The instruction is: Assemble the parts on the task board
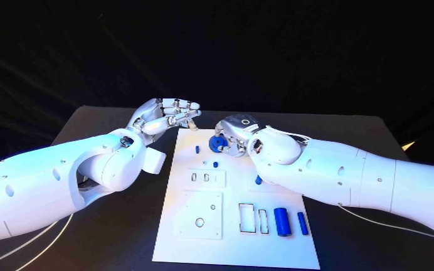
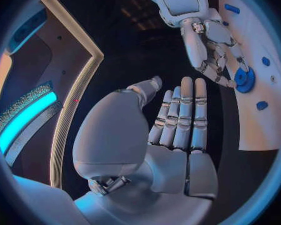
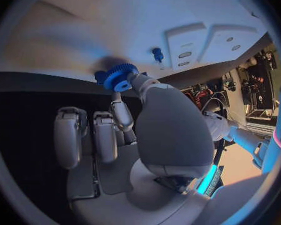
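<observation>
Pinching a blue gear, right hand; no writing legible.

white task board, blue gear — blue pegs, black table, silver hands

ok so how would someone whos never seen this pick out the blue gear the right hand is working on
Start at the white task board in the middle of the black table and go to its far end, where the right hand reaches in. The blue gear sits right at that hand's fingers. It is the only round, toothed blue piece; the other blue parts are small pegs or plain cylinders.
</observation>
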